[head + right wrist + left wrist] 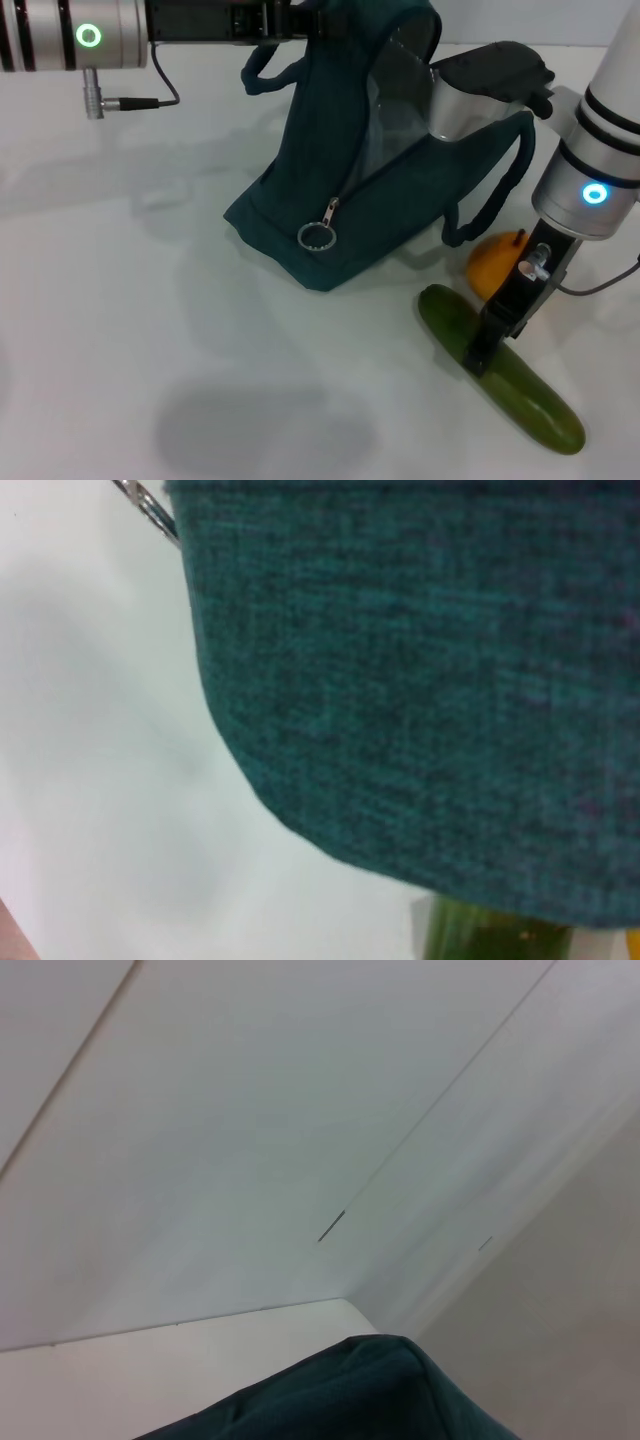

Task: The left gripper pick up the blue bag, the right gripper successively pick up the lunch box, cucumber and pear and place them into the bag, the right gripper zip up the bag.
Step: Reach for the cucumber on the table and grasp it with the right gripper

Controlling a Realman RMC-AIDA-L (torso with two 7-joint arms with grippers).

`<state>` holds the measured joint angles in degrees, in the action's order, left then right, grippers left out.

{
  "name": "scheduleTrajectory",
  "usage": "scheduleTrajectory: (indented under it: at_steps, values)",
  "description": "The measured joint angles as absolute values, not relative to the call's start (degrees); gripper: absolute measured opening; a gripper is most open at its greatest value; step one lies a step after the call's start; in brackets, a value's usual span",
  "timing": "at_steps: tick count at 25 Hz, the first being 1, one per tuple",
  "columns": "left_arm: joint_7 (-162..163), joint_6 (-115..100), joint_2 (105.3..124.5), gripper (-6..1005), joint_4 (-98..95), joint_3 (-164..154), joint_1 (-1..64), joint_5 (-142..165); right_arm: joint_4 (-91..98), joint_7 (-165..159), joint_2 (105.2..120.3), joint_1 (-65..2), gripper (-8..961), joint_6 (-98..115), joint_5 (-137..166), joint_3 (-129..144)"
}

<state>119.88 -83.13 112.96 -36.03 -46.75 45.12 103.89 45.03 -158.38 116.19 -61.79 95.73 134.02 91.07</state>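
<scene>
The blue bag (340, 200) stands tilted on the white table, its mouth open and its silver lining (455, 110) showing. Its zipper ring pull (316, 236) hangs on the front. My left gripper (268, 20) is shut on the bag's top edge by one handle and holds it up. My right gripper (486, 352) is down on the middle of the cucumber (530, 400), which lies on the table in front of the bag. The pear (492, 264) sits behind the cucumber, beside the right arm. The lunch box is hidden. The right wrist view shows the bag (420, 680) and the cucumber (495, 935).
The left wrist view shows only a corner of the bag (350, 1400) against walls and ceiling. The bag's second handle (500, 190) hangs close to the right wrist (590, 190). A white table (150, 300) stretches to the left and front.
</scene>
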Motion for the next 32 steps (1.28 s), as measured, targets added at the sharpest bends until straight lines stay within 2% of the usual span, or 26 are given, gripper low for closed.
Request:
scheduleTrajectory:
  at_steps: [25, 32]
  values:
    - [119.97, -82.97, 113.20, 53, -36.03, -46.66, 44.54, 102.63, 44.38, -158.63, 116.18, -63.28, 716, 92.35, 131.44, 100.43]
    - [120.07, -83.03, 113.20, 53, -36.03, -46.67, 44.47, 102.59, 44.14, -158.70, 116.19, -63.58, 598, 91.52, 132.16, 102.37]
